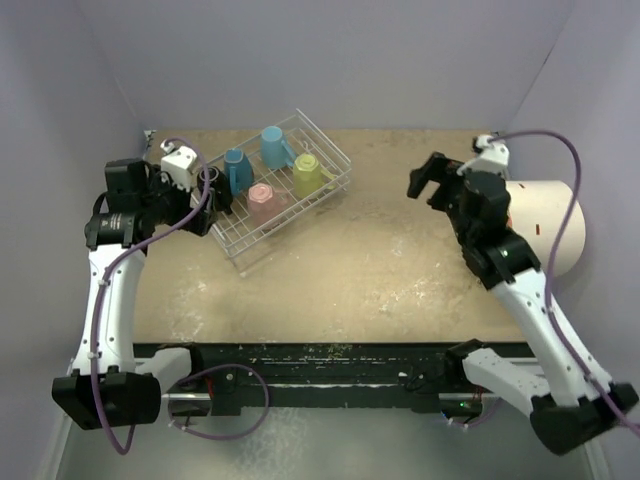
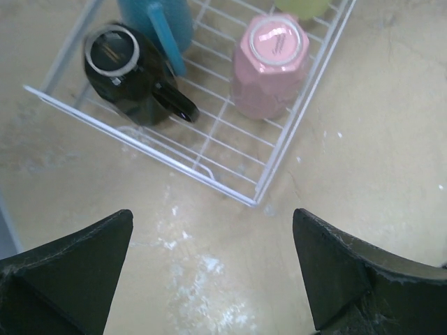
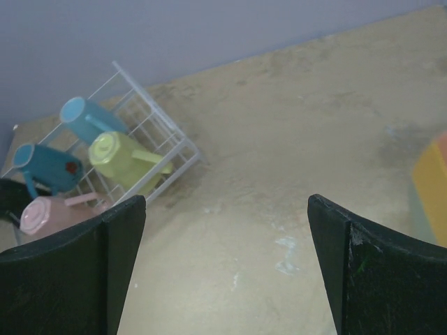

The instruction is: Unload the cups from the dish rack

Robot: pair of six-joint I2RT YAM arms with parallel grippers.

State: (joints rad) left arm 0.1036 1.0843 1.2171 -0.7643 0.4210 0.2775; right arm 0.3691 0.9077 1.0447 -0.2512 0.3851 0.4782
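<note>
Open above bare bench (image 1: 380, 270) between rack (image 1: 295, 224) and cylinder (image 1: 555, 225); tight inside rack among close-set cups (image 1: 265, 200); hemmed by walls (image 1: 330, 60) on three sides.

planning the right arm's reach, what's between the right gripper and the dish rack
Nothing: only bare tan tabletop separates the right gripper from the dish rack, as top and right wrist views show.

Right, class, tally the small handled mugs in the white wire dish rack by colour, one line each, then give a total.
Black glossy handled mug: 1
Light blue handled mugs: 2
Pink faceted handled mug: 1
Yellow-green handled mug: 1
Total: 5
</note>
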